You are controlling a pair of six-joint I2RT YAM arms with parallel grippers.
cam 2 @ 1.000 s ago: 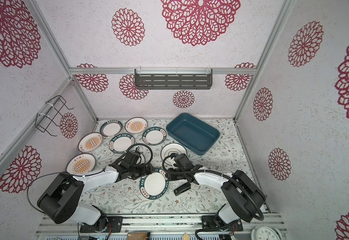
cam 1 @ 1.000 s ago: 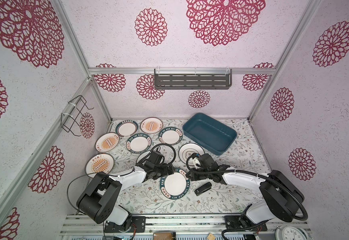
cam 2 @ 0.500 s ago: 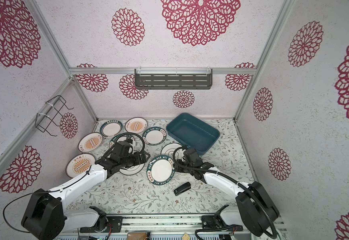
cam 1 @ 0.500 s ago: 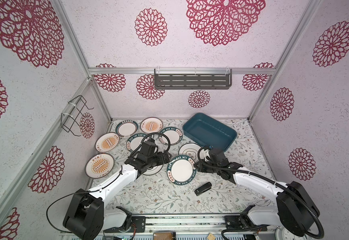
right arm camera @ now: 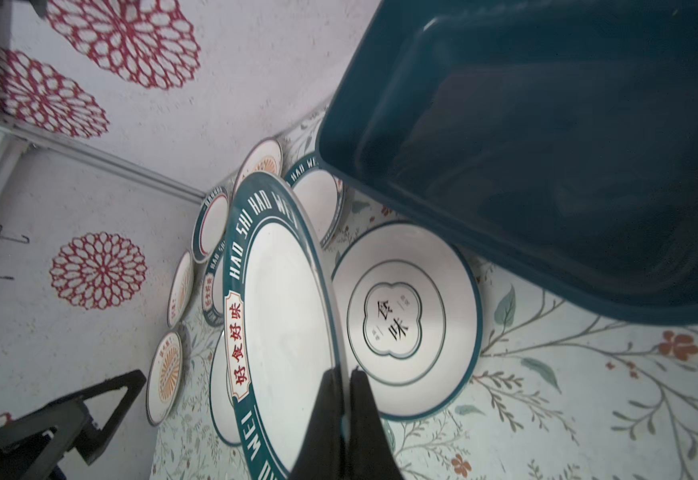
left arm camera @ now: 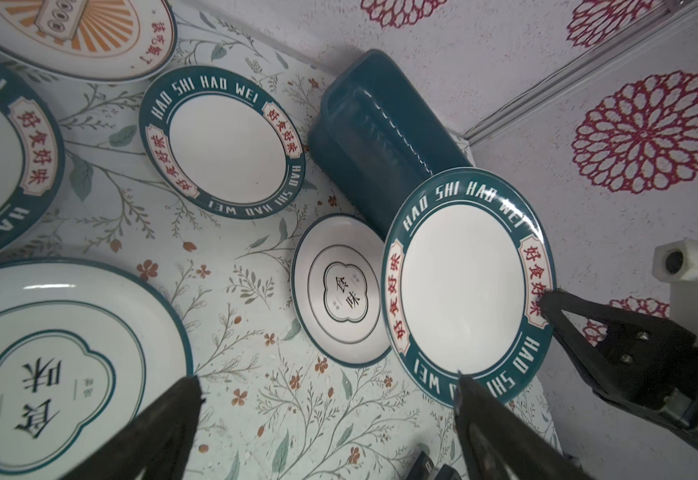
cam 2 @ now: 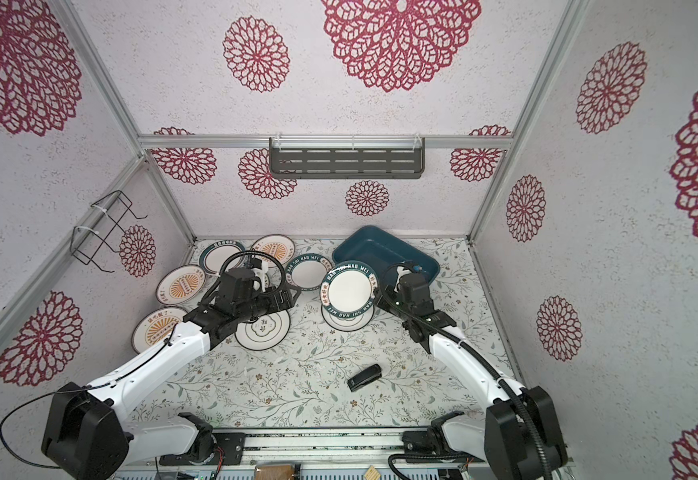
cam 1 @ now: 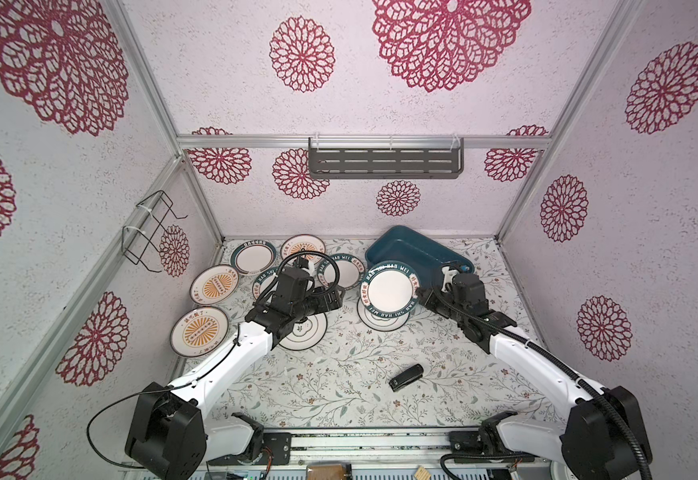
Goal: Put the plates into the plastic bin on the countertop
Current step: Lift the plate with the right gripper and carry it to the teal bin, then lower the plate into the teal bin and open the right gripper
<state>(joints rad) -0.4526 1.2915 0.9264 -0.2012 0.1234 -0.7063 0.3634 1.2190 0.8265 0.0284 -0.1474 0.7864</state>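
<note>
While right arm (cam 1: 526, 358) stands outstretched, jaws pinch plate (cam 1: 390, 286).

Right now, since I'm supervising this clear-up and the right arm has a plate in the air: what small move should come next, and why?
Probably carry the plate a little farther, over the bin, before lowering it. The right gripper is shut on its rim, and the plate hangs tilted above another plate, beside the bin rather than over it. The bin looks empty.

The right jaws pinch a teal-rimmed plate (cam 1: 389, 289) by its rim, tilted above another plate (cam 1: 382, 322) beside the blue bin (cam 1: 413, 249). The left jaws gape near a ringed plate (cam 1: 303, 334) on the bench (cam 1: 339, 386).
</note>
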